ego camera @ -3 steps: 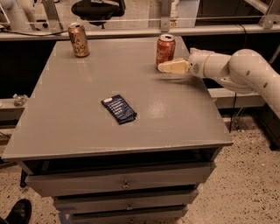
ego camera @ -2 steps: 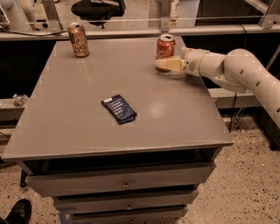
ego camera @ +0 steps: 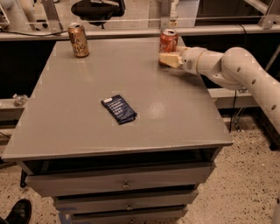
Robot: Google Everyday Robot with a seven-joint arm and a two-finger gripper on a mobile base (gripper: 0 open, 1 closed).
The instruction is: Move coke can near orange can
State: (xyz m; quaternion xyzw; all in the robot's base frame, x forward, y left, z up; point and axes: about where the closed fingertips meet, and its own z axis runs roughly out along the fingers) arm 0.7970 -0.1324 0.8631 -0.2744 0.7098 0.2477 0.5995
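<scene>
The coke can (ego camera: 168, 42), red with white script and a silver top, stands upright near the far right edge of the grey table (ego camera: 87, 140). The orange can (ego camera: 78, 40), golden-brown with pale markings, stands upright at the far left of the table, well apart from the coke can. My gripper (ego camera: 166, 59) reaches in from the right on a white arm (ego camera: 236, 65) and sits at the lower part of the coke can, against or around its base.
A dark blue snack packet (ego camera: 119, 109) lies flat near the table's middle. Drawers (ego camera: 124, 183) run below the front edge. A rail and a chair base (ego camera: 98, 8) stand behind the table. A shoe (ego camera: 17, 213) shows at bottom left.
The gripper has moved left and slightly farther back, from just right of the coke can to its base. The coke can has shifted slightly back and to the right; the orange can and the packet have not moved.
</scene>
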